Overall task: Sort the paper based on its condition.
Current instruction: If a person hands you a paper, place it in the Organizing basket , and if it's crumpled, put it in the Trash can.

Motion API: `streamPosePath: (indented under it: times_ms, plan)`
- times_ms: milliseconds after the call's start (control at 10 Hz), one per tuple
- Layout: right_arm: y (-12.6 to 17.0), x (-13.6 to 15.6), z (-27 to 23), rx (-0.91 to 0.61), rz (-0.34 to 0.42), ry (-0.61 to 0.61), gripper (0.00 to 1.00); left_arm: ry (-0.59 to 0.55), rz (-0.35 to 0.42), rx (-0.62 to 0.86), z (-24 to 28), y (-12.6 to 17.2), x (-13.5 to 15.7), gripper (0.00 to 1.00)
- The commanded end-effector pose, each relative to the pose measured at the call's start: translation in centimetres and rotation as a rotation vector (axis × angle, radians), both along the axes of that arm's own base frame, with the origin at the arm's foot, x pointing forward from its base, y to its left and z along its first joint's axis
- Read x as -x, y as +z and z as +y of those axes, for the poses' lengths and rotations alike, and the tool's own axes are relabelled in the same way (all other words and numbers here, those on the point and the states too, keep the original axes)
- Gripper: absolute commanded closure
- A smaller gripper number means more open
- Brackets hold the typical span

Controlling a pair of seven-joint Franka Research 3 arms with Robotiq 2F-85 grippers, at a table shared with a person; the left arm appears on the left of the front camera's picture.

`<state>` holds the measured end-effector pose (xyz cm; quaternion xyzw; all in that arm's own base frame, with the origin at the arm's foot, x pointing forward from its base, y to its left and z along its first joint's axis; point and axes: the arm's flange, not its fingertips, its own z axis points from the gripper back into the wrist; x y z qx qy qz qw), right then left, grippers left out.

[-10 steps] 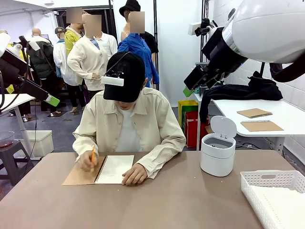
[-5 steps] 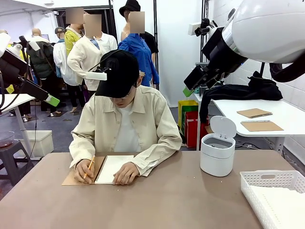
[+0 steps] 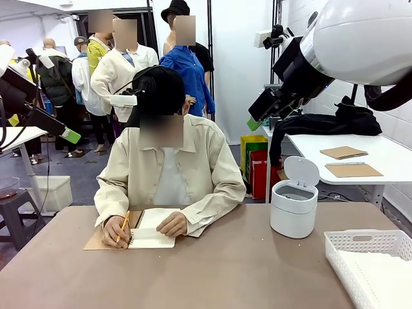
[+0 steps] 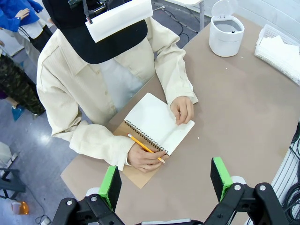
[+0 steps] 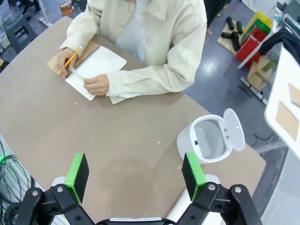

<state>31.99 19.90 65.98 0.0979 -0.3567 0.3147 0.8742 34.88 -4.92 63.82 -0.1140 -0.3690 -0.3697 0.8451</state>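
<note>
Person (image 3: 170,174) straightened; paper (image 4: 280,47) well beyond left hand (image 4: 165,172).

Premises present as a robotics test lab or workshop bay, not a home or office: a large white robot arm (image 3: 360,38) hangs over a plain brown work table (image 3: 244,277), with a second white bench (image 3: 393,158) just behind it against a white brick wall (image 3: 297,16). Bare grey floor (image 3: 84,180), loose cables (image 4: 176,14) lying across it, coloured bags (image 3: 256,161) and white partition panels (image 3: 238,64) are consistent with a temporary, shared test area.
</note>
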Motion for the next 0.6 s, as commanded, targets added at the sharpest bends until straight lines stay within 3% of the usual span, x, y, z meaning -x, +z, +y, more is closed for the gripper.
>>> streamPosePath:
  times_ms: [0, 500]
  plan:
    - [-0.11, -0.14, 0.07, 0.002, -0.001, 0.002, 0.0, 0.0, 0.001, 0.002, -0.02, -0.02, -0.01, 0.0]
    - [-0.11, -0.14, 0.07, 0.002, -0.001, 0.002, 0.0, 0.0, 0.001, 0.002, -0.02, -0.02, -0.01, 0.0]
